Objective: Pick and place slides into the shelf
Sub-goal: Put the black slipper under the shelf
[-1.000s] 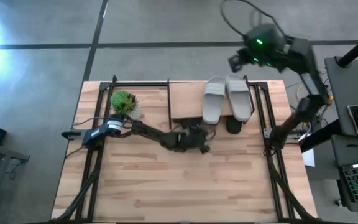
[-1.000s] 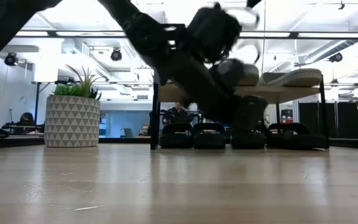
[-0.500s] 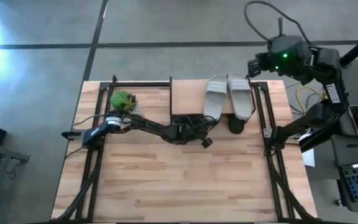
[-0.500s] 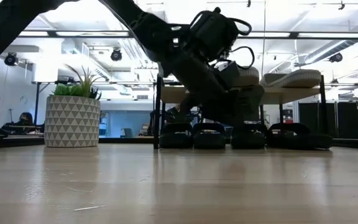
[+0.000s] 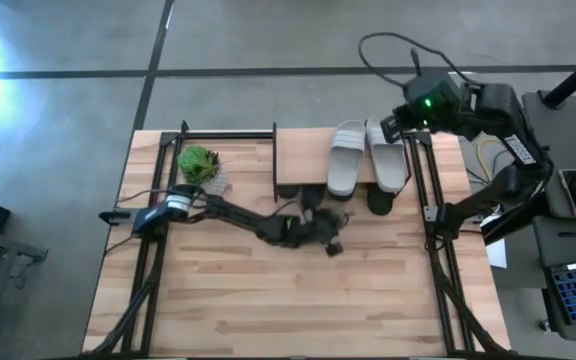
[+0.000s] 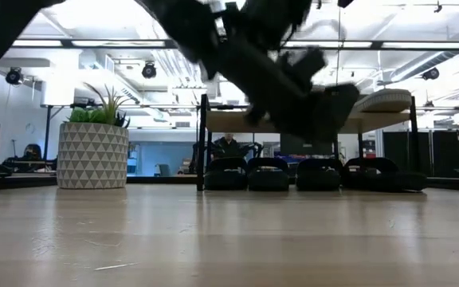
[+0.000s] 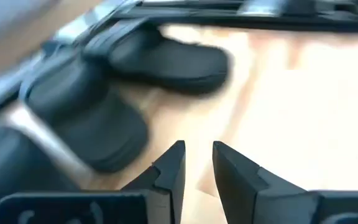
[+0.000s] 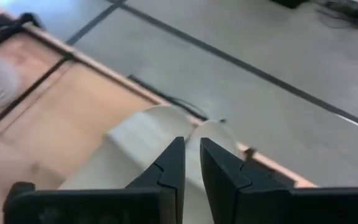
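Observation:
The shelf [image 5: 298, 160] stands at the table's far middle. Two light grey slides [image 5: 345, 160] [image 5: 386, 158] lie side by side on its plank. Several black slides [image 6: 269, 173] stand in a row on the table under it; several toes poke out on the near side. My left gripper [image 5: 330, 240] hangs just in front of the shelf, above the table, open by a narrow gap [image 7: 197, 155] with nothing in it; the black slides [image 7: 166, 59] lie ahead of it. My right gripper [image 5: 390, 128] hovers high over the grey slides' far ends [image 8: 148, 140], shut and holding nothing.
A potted plant in a patterned white pot [image 5: 198, 165] [image 6: 92, 151] stands at the table's far left, beside the shelf. Black frame rails [image 5: 153, 250] run along both table sides. The table's near half is bare wood [image 5: 288, 300].
My left gripper first reached in under the shelf, then drew back toward the table's near edge and rose. My right gripper swung out toward the right, then came back lower over the grey slides' far ends. The grey slides have shifted slightly to the right with the shelf.

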Action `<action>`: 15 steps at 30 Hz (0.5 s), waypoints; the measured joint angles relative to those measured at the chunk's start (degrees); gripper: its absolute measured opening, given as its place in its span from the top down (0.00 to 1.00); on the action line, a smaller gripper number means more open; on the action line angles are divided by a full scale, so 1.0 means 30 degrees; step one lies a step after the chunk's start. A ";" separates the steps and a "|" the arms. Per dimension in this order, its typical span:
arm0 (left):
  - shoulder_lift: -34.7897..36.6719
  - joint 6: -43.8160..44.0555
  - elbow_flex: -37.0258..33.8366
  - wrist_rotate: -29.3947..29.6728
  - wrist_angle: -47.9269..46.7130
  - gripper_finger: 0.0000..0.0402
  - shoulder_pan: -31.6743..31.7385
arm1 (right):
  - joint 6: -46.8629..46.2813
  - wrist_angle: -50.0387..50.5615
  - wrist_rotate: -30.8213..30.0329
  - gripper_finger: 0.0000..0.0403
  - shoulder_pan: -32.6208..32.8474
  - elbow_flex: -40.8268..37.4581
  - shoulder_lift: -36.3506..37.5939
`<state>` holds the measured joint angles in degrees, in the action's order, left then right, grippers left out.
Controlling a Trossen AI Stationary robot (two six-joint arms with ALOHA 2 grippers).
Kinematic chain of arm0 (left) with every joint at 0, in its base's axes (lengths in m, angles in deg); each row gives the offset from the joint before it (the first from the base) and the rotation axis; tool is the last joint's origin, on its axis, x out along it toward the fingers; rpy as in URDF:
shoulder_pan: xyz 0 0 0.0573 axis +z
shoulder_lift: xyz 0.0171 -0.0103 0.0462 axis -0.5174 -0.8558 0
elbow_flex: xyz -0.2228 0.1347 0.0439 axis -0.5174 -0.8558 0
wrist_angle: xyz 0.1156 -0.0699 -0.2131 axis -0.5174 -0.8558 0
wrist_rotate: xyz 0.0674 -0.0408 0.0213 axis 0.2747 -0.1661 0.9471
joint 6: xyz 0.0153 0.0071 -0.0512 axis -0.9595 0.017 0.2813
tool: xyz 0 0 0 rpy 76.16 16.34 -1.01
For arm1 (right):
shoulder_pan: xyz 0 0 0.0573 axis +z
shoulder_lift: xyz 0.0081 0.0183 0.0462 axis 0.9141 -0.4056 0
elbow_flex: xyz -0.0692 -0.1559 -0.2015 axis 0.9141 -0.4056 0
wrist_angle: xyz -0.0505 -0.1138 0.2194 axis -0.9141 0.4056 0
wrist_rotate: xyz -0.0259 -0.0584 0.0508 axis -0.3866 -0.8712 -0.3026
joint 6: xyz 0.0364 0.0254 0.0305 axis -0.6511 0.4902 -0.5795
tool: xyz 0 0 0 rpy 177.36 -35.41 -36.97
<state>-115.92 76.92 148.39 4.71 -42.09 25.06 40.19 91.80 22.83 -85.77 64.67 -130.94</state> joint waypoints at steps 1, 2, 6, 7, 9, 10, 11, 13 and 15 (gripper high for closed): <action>0.0163 -0.1126 -0.0007 0.0063 -0.0009 0.83 -0.0394 | -0.0259 0.0000 0.0076 0.89 0.0417 -0.0215 0.0212; 0.0311 -0.2118 -0.0032 0.0305 0.0010 0.83 -0.0794 | -0.0609 -0.0004 0.0088 0.89 0.0943 -0.0472 0.0472; 0.0634 -0.3521 -0.0306 0.1869 -0.0078 0.83 -0.1992 | -0.2956 -0.0012 -0.0206 0.89 0.3638 -0.1974 0.1606; 0.0675 -0.3497 -0.0341 0.1964 0.0002 0.83 -0.2150 | -0.3825 -0.0004 -0.0267 0.89 0.4546 -0.2528 0.1878; 0.0977 -0.3481 -0.0703 0.2120 -0.0345 0.83 -0.2463 | -0.5821 -0.0004 -0.0318 0.89 0.6647 -0.3852 0.2384; 0.1096 -0.3479 -0.0883 0.2410 -0.0426 0.83 -0.2600 | -0.7054 -0.0002 -0.0318 0.89 0.7717 -0.4593 0.2534; 0.1256 -0.3470 -0.1070 0.2683 -0.0616 0.83 -0.2748 | -0.8533 -0.0026 -0.0279 0.89 0.8824 -0.5361 0.2702; 0.1835 -0.3424 -0.1521 0.3538 -0.1748 0.83 -0.3061 | -1.1606 -0.0011 -0.0245 0.89 1.0979 -0.6877 0.2771; 0.2471 -0.2664 -0.2043 0.4160 -0.2367 0.83 -0.3345 | -1.4483 0.0006 -0.0246 0.89 1.2952 -0.8299 0.2717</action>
<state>-108.51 68.93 142.26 17.19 -49.20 15.03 -3.26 91.82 22.10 -46.91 39.78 -122.79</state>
